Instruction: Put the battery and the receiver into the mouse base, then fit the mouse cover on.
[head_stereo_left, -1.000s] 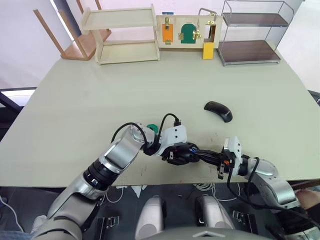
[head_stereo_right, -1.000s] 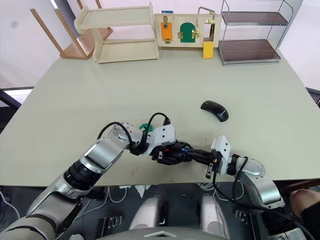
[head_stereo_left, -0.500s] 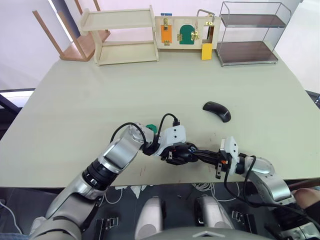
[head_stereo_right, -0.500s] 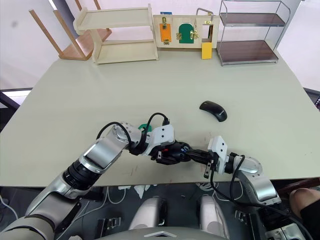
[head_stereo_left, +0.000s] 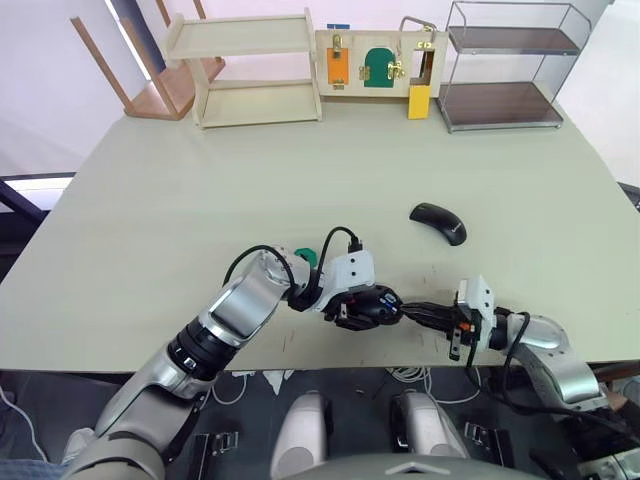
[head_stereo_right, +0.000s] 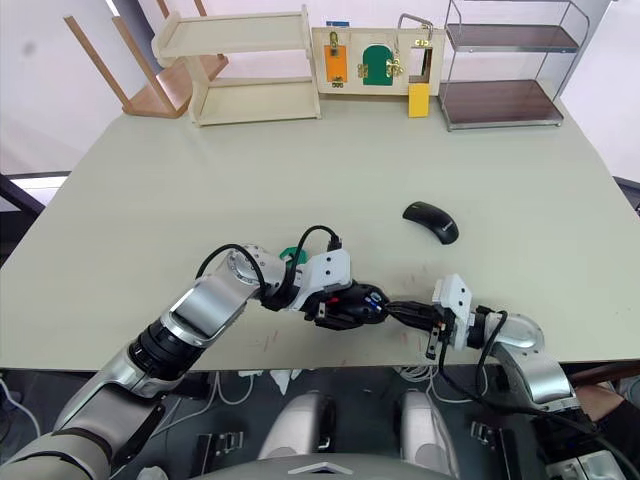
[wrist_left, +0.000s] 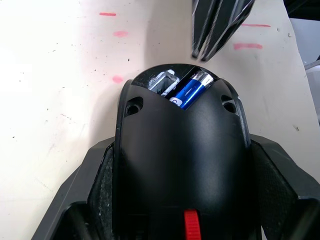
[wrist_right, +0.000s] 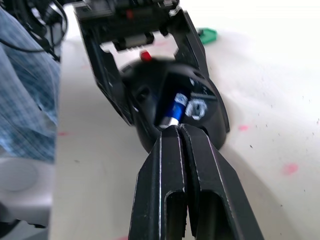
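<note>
The left gripper (head_stereo_left: 385, 307) clamps the mouse base (wrist_left: 182, 150) from both sides, holding it on the table (head_stereo_left: 200, 200) near the front edge, about midway along it. The blue battery (wrist_left: 189, 89) lies in the open compartment at the end of the mouse base, beside a small silvery metal piece (wrist_left: 164, 82) in the neighbouring slot. The right gripper (wrist_right: 178, 132) has its two black fingers pressed together, and their tips sit right at the battery's pale end. A red part (wrist_left: 190, 226) shows on the mouse base near the left gripper's palm. The mouse cover (head_stereo_left: 437, 222) lies by itself on the table, well apart from the mouse base, farther back and toward the right edge.
</note>
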